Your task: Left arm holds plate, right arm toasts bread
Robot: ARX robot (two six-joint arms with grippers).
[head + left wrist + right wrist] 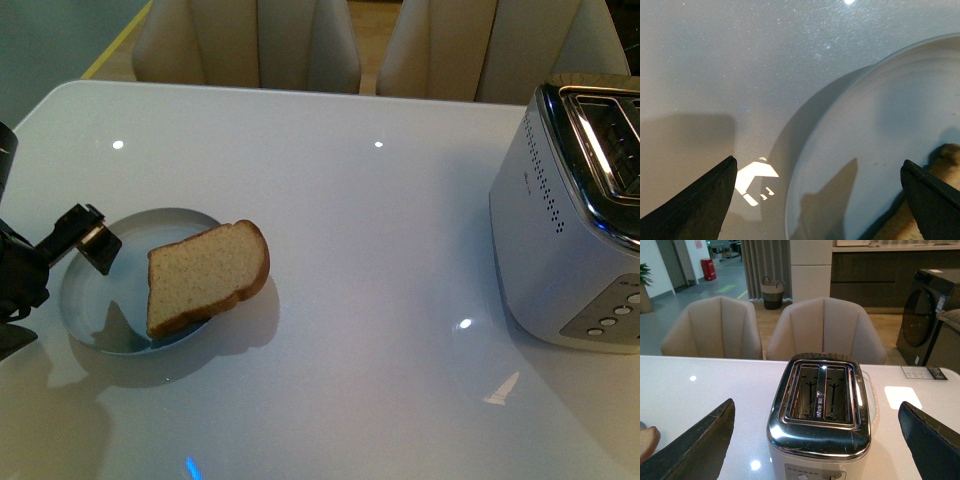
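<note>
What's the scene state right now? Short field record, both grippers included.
plate: on the white table, robot's left side
bread: lying on the plate, one end overhanging the rim toward the toaster
toaster: robot's right side
slots: both empty
left gripper: open, one finger outside the plate rim and one inside; plate not gripped
right gripper: open, empty, facing the toaster
task stage: neither plate nor bread held

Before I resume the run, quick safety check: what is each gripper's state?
Left gripper: open, empty, over the plate rim.
Right gripper: open, empty, facing the toaster.
</note>
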